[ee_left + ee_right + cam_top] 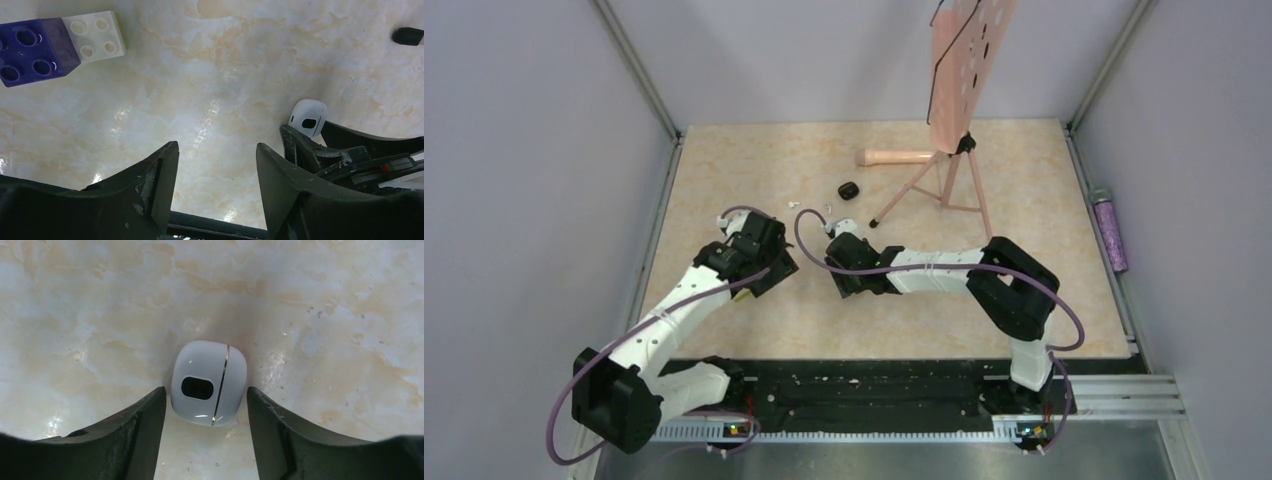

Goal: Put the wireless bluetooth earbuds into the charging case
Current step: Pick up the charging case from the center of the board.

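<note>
**Your right fingers (pixel 142 427) straddle the white charging case (pixel 207 382) on the tabletop (pixel 75 300).**
They stand apart, one on each side of the case. A thin strip of tabletop shows beside one of them, so you have not clamped it. The case lies flat, with its gold seam and dark oval window facing up. Your left fingers (pixel 150 187) are open just beside it, with only tabletop between them. A small black object (pixel 847 189) lies apart from the case, farther up the tabletop, towards the pink stand (pixel 954 165). A purple-and-white block (pixel 35 52) lies ahead of your left fingers.
</note>
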You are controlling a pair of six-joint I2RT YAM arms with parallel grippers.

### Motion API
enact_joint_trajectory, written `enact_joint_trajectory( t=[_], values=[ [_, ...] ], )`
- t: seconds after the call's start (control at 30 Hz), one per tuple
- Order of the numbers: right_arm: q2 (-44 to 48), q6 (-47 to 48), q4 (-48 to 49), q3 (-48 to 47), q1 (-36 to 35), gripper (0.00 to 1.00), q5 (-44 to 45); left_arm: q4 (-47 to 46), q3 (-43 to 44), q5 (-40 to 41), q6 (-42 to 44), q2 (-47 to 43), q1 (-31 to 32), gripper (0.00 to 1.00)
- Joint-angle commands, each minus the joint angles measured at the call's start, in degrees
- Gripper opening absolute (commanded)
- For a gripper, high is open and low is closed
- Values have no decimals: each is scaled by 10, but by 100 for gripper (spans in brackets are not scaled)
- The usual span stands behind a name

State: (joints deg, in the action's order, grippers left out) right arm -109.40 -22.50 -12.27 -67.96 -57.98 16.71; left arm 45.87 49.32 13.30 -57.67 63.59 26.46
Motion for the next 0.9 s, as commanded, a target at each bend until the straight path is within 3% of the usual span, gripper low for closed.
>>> enact_joint_trajectory(
  t=[0.0,0.3,0.43,0.5,0.67,0.87],
  values=[
    [-18,11,-30,-26,-4,55,26,-18,-6,-2,3,1,-1,64],
    [-11,25,-13,-28,-5,51,7,-36,-20,-28,0,5,-1,67],
    [1,26,4,-14,-4,44,-1,-46,-21,-43,2,14,0,68],
    [18,27,22,5,-5,44,-8,-50,-20,-61,11,25,-4,73],
    [102,25,100,101,-5,45,-30,-120,-36,-179,23,45,-26,88],
    [191,35,196,213,-4,45,-70,-238,-75,-307,22,81,-33,90]
  ],
)
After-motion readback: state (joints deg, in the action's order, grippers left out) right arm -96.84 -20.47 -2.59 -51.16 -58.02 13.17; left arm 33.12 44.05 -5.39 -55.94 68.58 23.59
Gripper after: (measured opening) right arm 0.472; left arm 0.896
